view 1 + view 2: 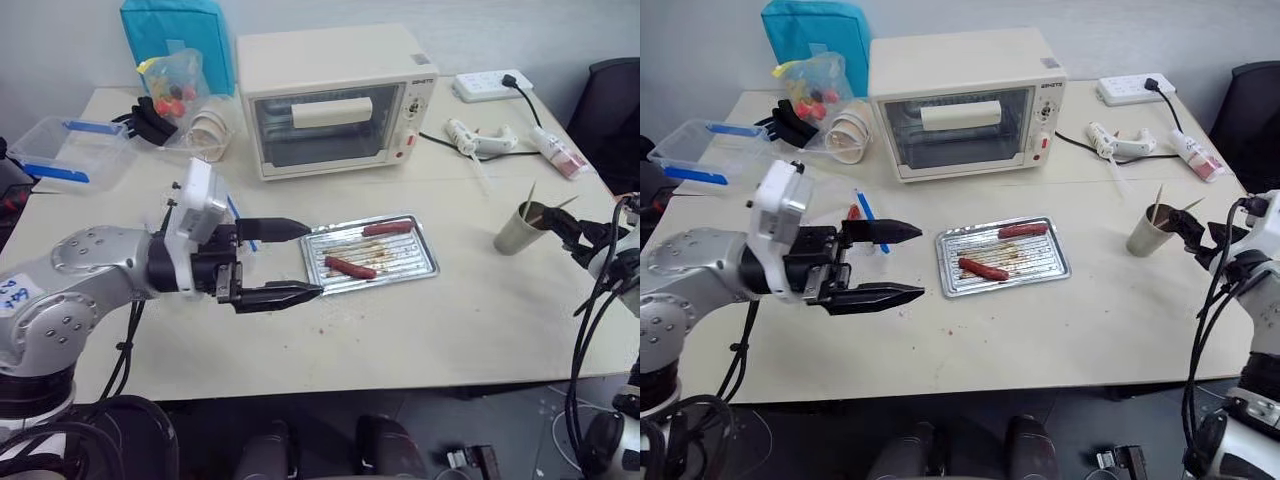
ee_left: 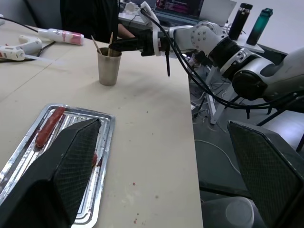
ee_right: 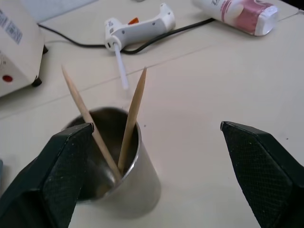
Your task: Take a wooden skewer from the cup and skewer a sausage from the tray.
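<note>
The right claw (image 3: pixel 152 166), jaws wide and empty, is nearer the cup (image 3: pixel 114 166) by the counter's right edge; a skewer (image 3: pixel 133 118) leans upright just ahead. The left claw (image 1: pixel 895 262) gapes beside the tray (image 1: pixel 1055 268).

Lab-like workroom: beige table (image 1: pixel 450 330) with toaster oven (image 1: pixel 335 98), glue gun (image 1: pixel 480 140), power strip (image 1: pixel 490 85).
</note>
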